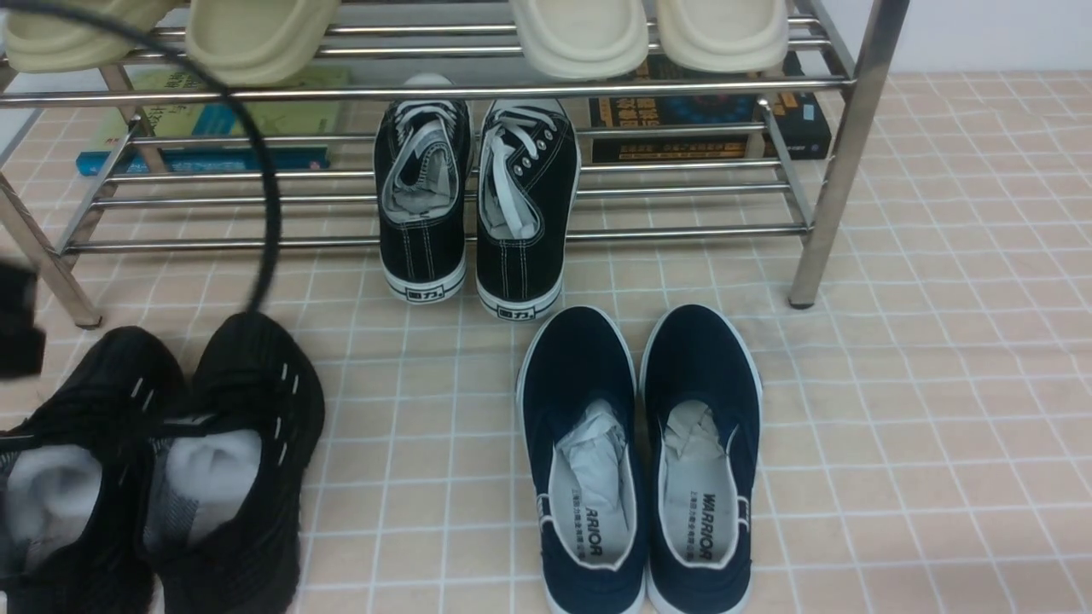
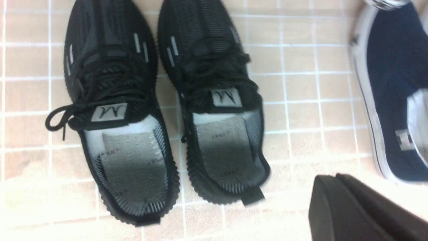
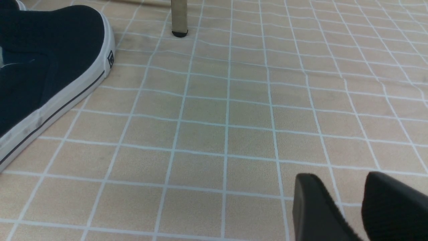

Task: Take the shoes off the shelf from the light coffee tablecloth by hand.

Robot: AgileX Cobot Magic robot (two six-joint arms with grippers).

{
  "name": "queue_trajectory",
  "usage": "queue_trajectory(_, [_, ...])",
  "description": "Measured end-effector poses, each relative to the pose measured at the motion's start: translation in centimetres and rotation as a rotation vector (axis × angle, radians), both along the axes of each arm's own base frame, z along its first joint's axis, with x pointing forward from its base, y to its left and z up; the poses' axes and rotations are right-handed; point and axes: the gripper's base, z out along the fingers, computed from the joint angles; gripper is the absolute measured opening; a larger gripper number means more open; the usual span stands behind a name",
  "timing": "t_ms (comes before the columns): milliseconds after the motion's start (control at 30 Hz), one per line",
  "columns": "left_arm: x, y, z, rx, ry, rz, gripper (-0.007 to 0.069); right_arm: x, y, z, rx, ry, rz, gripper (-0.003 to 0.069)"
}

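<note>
The shoes (image 1: 162, 460), a pair of all-black knit sneakers with white stuffing, stand side by side on the light coffee tablecloth (image 1: 938, 384) at the front left, off the shelf (image 1: 840, 170). From above, the shoes (image 2: 160, 110) show grey insoles and tied laces. My left gripper (image 2: 329, 179) hangs above the cloth beside their heels, shut with nothing between its fingers. My right gripper (image 3: 336, 177) is open over bare cloth, well to the side of a navy slip-on (image 3: 50, 67), and holds nothing. It is out of the front view.
Black canvas lace-ups (image 1: 473, 205) sit on the shelf's lower tier, heels overhanging. Navy slip-ons (image 1: 640, 460) lie on the cloth in front of them. Cream slippers (image 1: 580, 34) rest on the top tier, with books (image 1: 708, 119) behind. A black cable (image 1: 269, 188) arcs down at left.
</note>
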Motion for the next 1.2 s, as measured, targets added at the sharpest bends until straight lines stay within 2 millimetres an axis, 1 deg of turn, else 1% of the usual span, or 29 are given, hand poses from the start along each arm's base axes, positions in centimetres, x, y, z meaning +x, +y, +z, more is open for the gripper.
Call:
queue_trajectory(33, [0.0, 0.0, -0.2, -0.004, 0.007, -0.001, 0.0001, 0.0, 0.0, 0.0, 0.000, 0.000, 0.000, 0.0239])
queue_trajectory(67, [-2.0, -0.4, -0.5, 0.001, -0.032, -0.041, 0.0001, 0.0, 0.0, 0.0, 0.000, 0.000, 0.000, 0.0239])
queue_trajectory(100, [-3.2, -0.7, -1.0, -0.008, -0.052, -0.059, 0.0001, 0.0, 0.0, 0.0, 0.000, 0.000, 0.000, 0.0239])
queue_trajectory(167, [-5.4, -1.2, -2.1, -0.037, -0.124, -0.068, 0.0001, 0.0, 0.0, 0.0, 0.000, 0.000, 0.000, 0.0239])
queue_trajectory(200, [-5.6, -1.3, -2.2, -0.041, -0.134, -0.068, 0.0001, 0.0, 0.0, 0.0, 0.000, 0.000, 0.000, 0.0239])
queue_trajectory(233, [-7.1, -1.7, -3.3, -0.076, -0.217, -0.063, 0.0001, 0.0, 0.0, 0.0, 0.000, 0.000, 0.000, 0.0239])
queue_trajectory(367, [-8.6, -1.9, -5.4, -0.138, -0.423, -0.011, 0.0002, 0.0, 0.0, 0.0, 0.000, 0.000, 0.000, 0.0239])
queue_trajectory(433, [-9.0, -1.8, -6.5, -0.154, -0.495, 0.018, 0.0005, 0.0, 0.0, 0.0, 0.000, 0.000, 0.000, 0.0239])
queue_trajectory(467, [-9.0, -1.8, -6.6, -0.156, -0.494, 0.018, 0.0005, 0.0, 0.0, 0.0, 0.000, 0.000, 0.000, 0.0239])
queue_trajectory(533, [-9.2, -1.7, -7.8, -0.159, -0.536, 0.043, 0.0011, 0.0, 0.0, 0.0, 0.000, 0.000, 0.000, 0.0239])
queue_trajectory(600, [-9.1, -1.6, -8.7, -0.159, -0.532, 0.052, 0.0013, 0.0, 0.0, 0.0, 0.000, 0.000, 0.000, 0.0239])
queue_trajectory(633, [-9.1, -1.6, -8.8, -0.159, -0.531, 0.052, 0.0013, 0.0, 0.0, 0.0, 0.000, 0.000, 0.000, 0.0239])
queue_trajectory(700, [-8.9, -1.5, -9.9, -0.150, -0.501, 0.057, 0.0015, 0.0, 0.0, 0.0, 0.000, 0.000, 0.000, 0.0239])
queue_trajectory(733, [-8.9, -1.5, -9.9, -0.150, -0.501, 0.057, 0.0015, 0.0, 0.0, 0.0, 0.000, 0.000, 0.000, 0.0239])
queue_trajectory(767, [-8.8, -1.4, -10.3, -0.134, -0.488, 0.060, 0.0017, 0.0, 0.0, 0.0, 0.000, 0.000, 0.000, 0.0239])
queue_trajectory(1067, [-8.7, -0.4, -10.9, 0.037, -0.475, 0.069, 0.0025, 0.0, 0.0, 0.0, 0.000, 0.000, 0.000, 0.0239])
queue_trajectory(1200, [-8.6, -0.2, -11.0, 0.058, -0.483, 0.073, 0.0032, 0.0, 0.0, 0.0, 0.000, 0.000, 0.000, 0.0239])
